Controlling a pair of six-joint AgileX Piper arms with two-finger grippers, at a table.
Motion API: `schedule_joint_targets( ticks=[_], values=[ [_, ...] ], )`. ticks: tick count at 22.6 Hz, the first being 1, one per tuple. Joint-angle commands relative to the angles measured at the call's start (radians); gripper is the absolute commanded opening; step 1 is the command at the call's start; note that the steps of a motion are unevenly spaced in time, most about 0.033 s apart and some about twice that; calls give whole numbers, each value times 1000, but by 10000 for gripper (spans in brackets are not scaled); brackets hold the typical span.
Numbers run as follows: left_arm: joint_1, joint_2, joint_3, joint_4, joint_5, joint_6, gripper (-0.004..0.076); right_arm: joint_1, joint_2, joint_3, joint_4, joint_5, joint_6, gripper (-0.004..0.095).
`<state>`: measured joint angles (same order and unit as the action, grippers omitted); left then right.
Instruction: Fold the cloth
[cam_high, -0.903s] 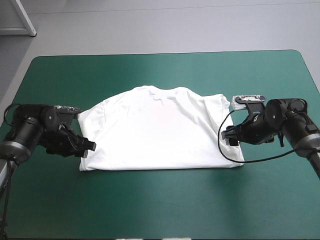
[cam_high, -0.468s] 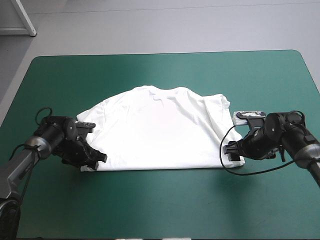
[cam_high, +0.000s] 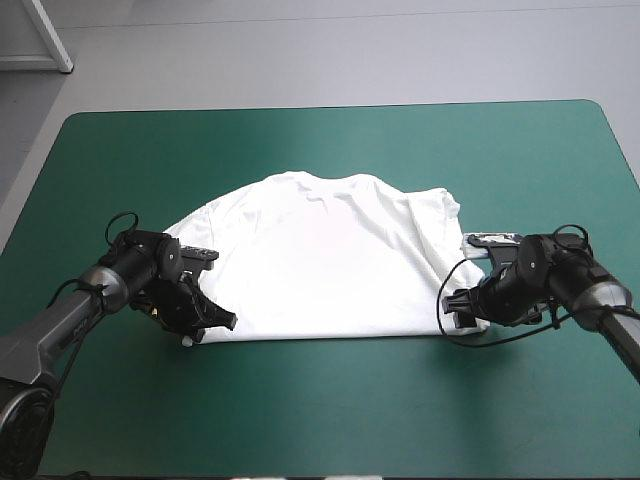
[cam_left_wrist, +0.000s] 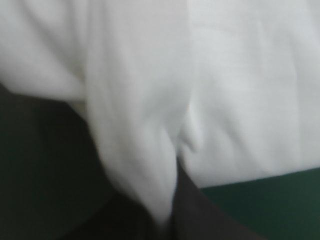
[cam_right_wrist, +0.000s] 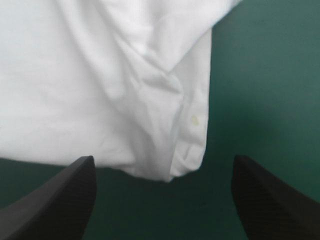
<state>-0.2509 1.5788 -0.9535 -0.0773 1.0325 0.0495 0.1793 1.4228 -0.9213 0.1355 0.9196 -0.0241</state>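
No readable text, label, brand, number or sign is showing in any view. The T-shirt (cam_high: 320, 265) is showing only plain white cloth, and the cover (cam_high: 320, 150) is showing only bare teal-green with no print on it.

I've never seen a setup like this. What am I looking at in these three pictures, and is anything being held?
Two robot arms work at a table with a teal-green cover. The wide picture looks down from above and behind them. The other two come from a camera on each wrist, looking along that arm's two black fingers. A white T-shirt lies flat on the table. The left gripper is at the shirt's near left corner and appears shut on it, with fabric pinched between the fingers. The right gripper is open at the near right corner, which sits between its spread fingers, not yet gripped.
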Motion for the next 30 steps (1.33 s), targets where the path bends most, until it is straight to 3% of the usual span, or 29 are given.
schedule_joint_targets(
  ticks=[1,3,7,9,10,11,15,18,21,25,30],
  values=[
    [-10,9,20,-31,-40,-2,-7,-3,35,-20,31,-48,-5,659],
    [-10,9,20,-31,-44,-2,-7,-3,71,-20,74,-50,-31,631],
    [-10,9,20,-31,-65,-2,-9,-3,130,-20,168,-77,-88,442],
    [-8,-9,20,-27,-70,-2,-9,-3,127,-20,174,-77,-113,239],
    [0,-30,6,-15,-70,-2,-9,-3,107,-20,174,-78,-122,61],
    [5,-42,-7,-15,-61,-2,-9,-3,94,-23,174,-78,-129,-25],
    [86,-77,-168,-32,117,53,-9,-3,-5,-68,182,-43,-129,-19],
    [120,-77,-278,-34,112,63,-9,-3,-27,-141,184,-35,-117,-19],
    [120,-53,-427,-31,104,105,-9,-3,-13,-279,130,-107,-87,-19],
    [120,38,-591,-24,135,115,-9,-5,46,-432,44,-185,-42,-19],
    [120,183,-814,26,165,111,-9,-5,185,-630,-18,-192,-27,-19]
  ],
)
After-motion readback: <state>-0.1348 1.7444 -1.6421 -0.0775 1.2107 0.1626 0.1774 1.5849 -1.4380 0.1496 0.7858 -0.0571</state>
